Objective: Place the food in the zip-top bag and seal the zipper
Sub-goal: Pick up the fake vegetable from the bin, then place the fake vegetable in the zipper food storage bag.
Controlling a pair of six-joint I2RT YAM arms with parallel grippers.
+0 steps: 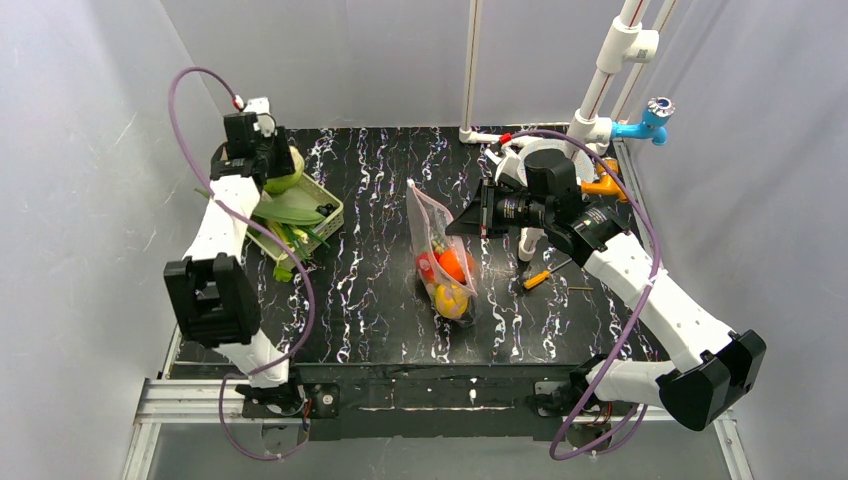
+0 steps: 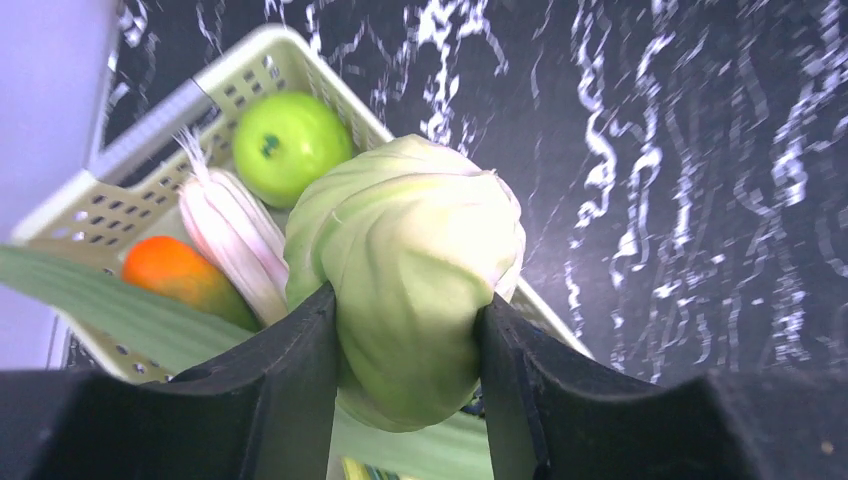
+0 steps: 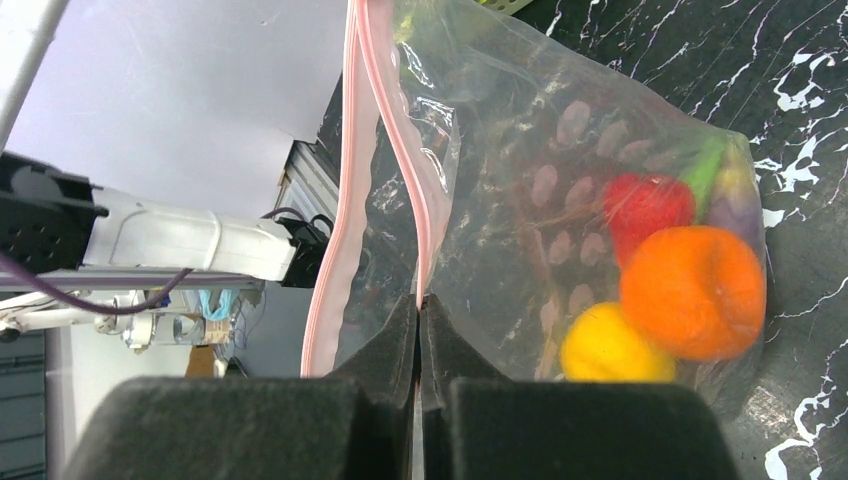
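The clear zip-top bag stands near the table's middle, held up with its mouth open. It holds red, orange, yellow and purple toy food. My right gripper is shut on one lip of the pink zipper; the other lip hangs free. My left gripper is shut on a pale green cabbage and holds it above the pale green basket at the back left.
The basket holds a green apple, an orange piece, a pinkish-white bulb and long green leaves. A screwdriver lies right of the bag. White pipes stand at the back right.
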